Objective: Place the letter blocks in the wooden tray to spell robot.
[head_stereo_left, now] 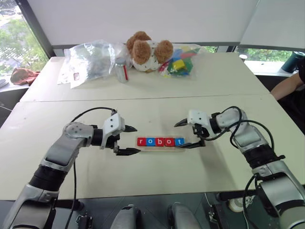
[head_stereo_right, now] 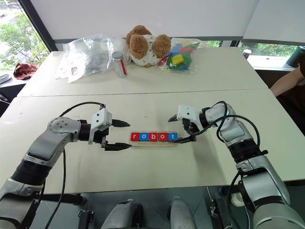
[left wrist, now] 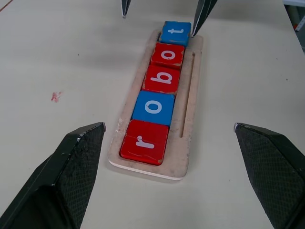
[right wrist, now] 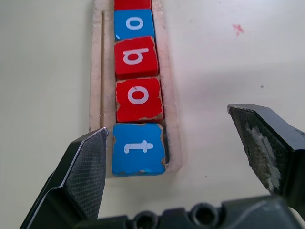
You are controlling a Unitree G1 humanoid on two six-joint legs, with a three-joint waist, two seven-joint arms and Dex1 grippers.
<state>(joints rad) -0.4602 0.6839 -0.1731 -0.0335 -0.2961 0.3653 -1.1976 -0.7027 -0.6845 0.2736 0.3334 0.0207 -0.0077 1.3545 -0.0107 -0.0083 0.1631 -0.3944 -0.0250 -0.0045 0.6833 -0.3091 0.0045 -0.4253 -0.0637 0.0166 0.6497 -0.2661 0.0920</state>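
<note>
Five letter blocks sit in a row in the wooden tray [head_stereo_left: 162,149], reading r [head_stereo_left: 141,141], o [head_stereo_left: 150,141], b [head_stereo_left: 160,141], o [head_stereo_left: 169,141], t [head_stereo_left: 179,141]. The r, b and second o are red; the first o and the t are blue. My left gripper [head_stereo_left: 137,140] is open just off the tray's r end, its fingers [left wrist: 71,167] either side of that end and apart from it. At the t end [right wrist: 138,149] my right gripper [head_stereo_left: 179,135] is open too, with one finger [right wrist: 81,167] close beside the blue t block. Neither gripper holds anything.
At the back of the far table lie a teddy bear [head_stereo_left: 145,50], a clear plastic bag [head_stereo_left: 90,59], a small bottle [head_stereo_left: 121,69] and a bag of coloured toy blocks [head_stereo_left: 183,59]. A person's arm [head_stereo_left: 288,88] shows at the right edge. A red cloth [head_stereo_left: 24,75] lies far left.
</note>
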